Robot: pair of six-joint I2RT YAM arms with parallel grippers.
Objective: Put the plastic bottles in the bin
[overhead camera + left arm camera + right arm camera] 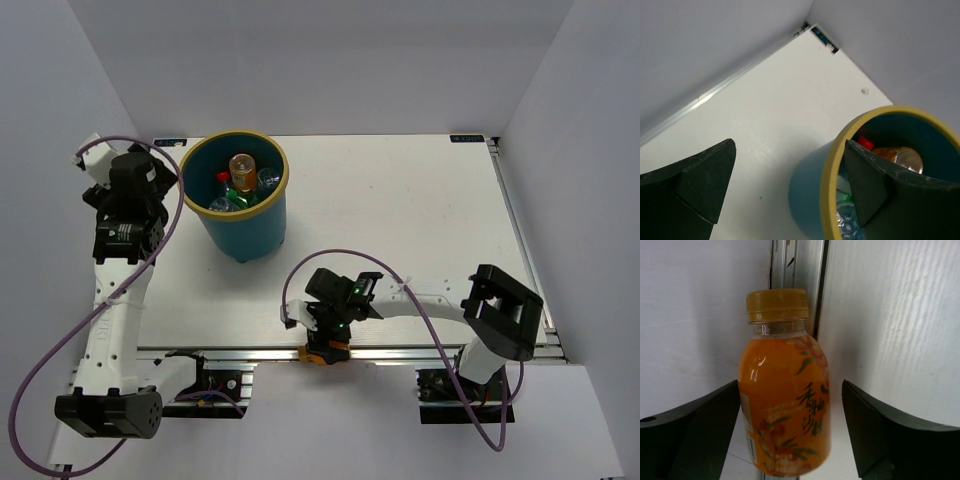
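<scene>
One bin (245, 235), teal with a yellow rim, stands upright at about 10 o'clock on the bench (420, 220). Four bottles can be told apart inside it: one orange bottle in the bin (243, 170) at 12 o'clock, one red-capped bottle (223, 179) at 10 o'clock, one clear bottle (267, 180) at 2 o'clock, and one green bottle (237, 203) near 6 o'clock. They are piled together, so a fuller count cannot be made. One loose orange bottle (782, 405) remains outside, at 6 o'clock on the bench's near edge, over the metal rail. The right pincer (790, 385) is spread around this bottle, one finger on each side. A clear gap shows on one side, and contact on the other cannot be told, so it is released, not grasping. The left pincer (790, 150) sits at 9 o'clock of the bin, fully released and holding nothing, one finger over the rim.
</scene>
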